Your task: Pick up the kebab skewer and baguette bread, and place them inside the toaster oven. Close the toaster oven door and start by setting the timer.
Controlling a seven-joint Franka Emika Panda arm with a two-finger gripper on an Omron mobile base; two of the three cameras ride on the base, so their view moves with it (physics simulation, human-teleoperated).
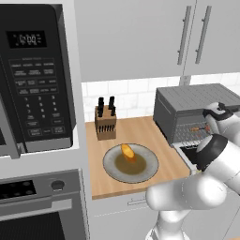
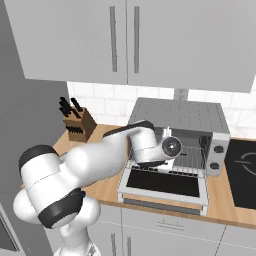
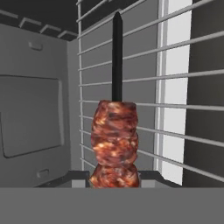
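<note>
My gripper (image 3: pixel 114 178) is shut on the kebab skewer (image 3: pixel 114 135). Its reddish-brown meat chunks sit between the fingertips and the dark stick points away over the wire rack (image 3: pixel 183 109). My hand reaches into the open front of the grey toaster oven (image 2: pixel 175 117), and the skewer (image 1: pixel 199 127) shows at the oven's (image 1: pixel 197 101) mouth. The toaster oven door (image 2: pixel 162 185) lies folded down flat over the counter edge. The golden baguette bread (image 1: pixel 127 151) rests on a grey plate (image 1: pixel 112 166) left of the oven.
A knife block (image 1: pixel 105 123) stands against the back wall. A black microwave (image 1: pixel 33 79) sits above a built-in range oven (image 1: pixel 37 206) at the left. A dark cooktop (image 2: pixel 242 170) lies right of the toaster oven. Cabinets hang overhead.
</note>
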